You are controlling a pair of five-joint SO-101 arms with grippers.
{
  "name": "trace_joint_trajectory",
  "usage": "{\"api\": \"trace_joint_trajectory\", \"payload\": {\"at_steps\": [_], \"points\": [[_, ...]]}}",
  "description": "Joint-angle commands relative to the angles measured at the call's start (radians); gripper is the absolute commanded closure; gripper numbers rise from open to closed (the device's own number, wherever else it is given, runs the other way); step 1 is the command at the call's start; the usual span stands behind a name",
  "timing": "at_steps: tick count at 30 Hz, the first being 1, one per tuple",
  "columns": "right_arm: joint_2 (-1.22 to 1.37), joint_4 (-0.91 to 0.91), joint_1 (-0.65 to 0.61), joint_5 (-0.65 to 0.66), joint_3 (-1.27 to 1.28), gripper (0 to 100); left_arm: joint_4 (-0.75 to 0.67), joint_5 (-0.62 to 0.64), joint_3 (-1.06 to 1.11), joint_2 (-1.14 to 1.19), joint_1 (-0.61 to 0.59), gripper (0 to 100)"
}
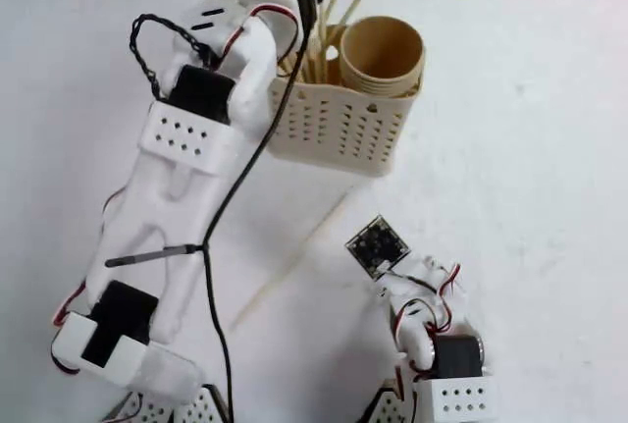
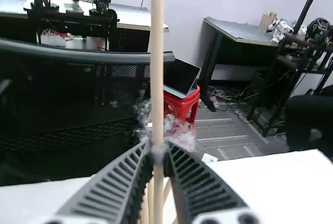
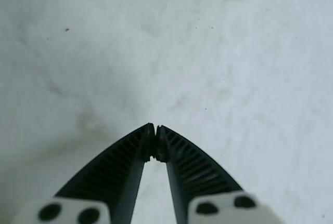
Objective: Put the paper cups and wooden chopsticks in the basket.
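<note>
Chopstick (image 2: 156, 52) is held upright, pinched between closed L fingers (image 2: 125, 177) over the basket (image 1: 334, 129) at the far side of the worktop (image 1: 530, 148). Cups (image 1: 383, 50) are stacked in one end of the basket, and other sticks (image 1: 316, 55) lean in the end beside them. The step in hand is judged to be the drop of this stick, so the task looks approx. near done, w/ one loose chopstick (image 1: 294, 258) lying flat on the worktop between basket and R arm. For a clean drop, the stick should be held vertical and lowered until its tip is well inside the rim before the fingers are opened. A release from too high, or at a tilt, could let it bounce off the rim or tip out. The stick end of the basket should be aimed at, not the cups. Whether the tip is inside the rim yet cannot be told. R fingers (image 3: 125, 167) are closed on nothing, low over the worktop near the loose chopstick. They'd need to be opened and set across it before a pick is tried.
</note>
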Motion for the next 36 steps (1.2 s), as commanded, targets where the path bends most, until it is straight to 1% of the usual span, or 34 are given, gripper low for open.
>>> {"api": "trace_joint_trajectory", "payload": {"at_steps": [1, 6, 9, 11, 20, 22, 25, 27, 29, 31, 34, 36], "points": [[-0.004, 0.007, -0.002, 0.005, 0.009, 97.9, 0.021, 0.037, -0.055, -0.007, -0.008, 91], [-0.004, 0.007, -0.004, 0.005, 0.009, 97.9, 0.040, 0.037, -0.055, -0.010, -0.025, 91], [-0.004, 0.007, -0.002, 0.005, 0.009, 97.9, 0.104, 0.034, -0.057, -0.015, -0.031, 91], [-0.004, 0.007, -0.004, 0.005, 0.009, 97.9, 0.227, -0.021, -0.071, -0.044, -0.028, 91], [-0.004, 0.007, -0.002, 0.005, 0.009, 97.9, 0.875, -0.394, -0.074, -0.338, 0.061, 91], [-0.004, 0.007, -0.002, 0.005, 0.009, 97.9, 0.985, -0.443, -0.064, -0.383, 0.091, 91], [-0.004, 0.007, -0.002, 0.005, 0.009, 97.9, 1.091, -0.454, 0.040, -0.401, 0.140, 91], [-0.004, 0.007, -0.004, 0.005, 0.009, 97.9, 1.071, -0.463, 0.189, -0.400, 0.162, 91], [-0.004, 0.007, -0.002, 0.005, 0.009, 97.9, 0.974, -0.463, 0.371, -0.400, 0.168, 91], [-0.004, 0.007, -0.002, 0.005, 0.009, 97.9, 0.839, -0.485, 0.554, -0.400, 0.170, 91], [-0.004, 0.007, -0.002, 0.005, 0.009, 97.9, 0.618, -0.569, 0.807, -0.400, 0.174, 91], [-0.004, 0.007, -0.002, 0.005, 0.009, 97.9, 0.497, -0.578, 0.930, -0.400, 0.174, 91]]}}
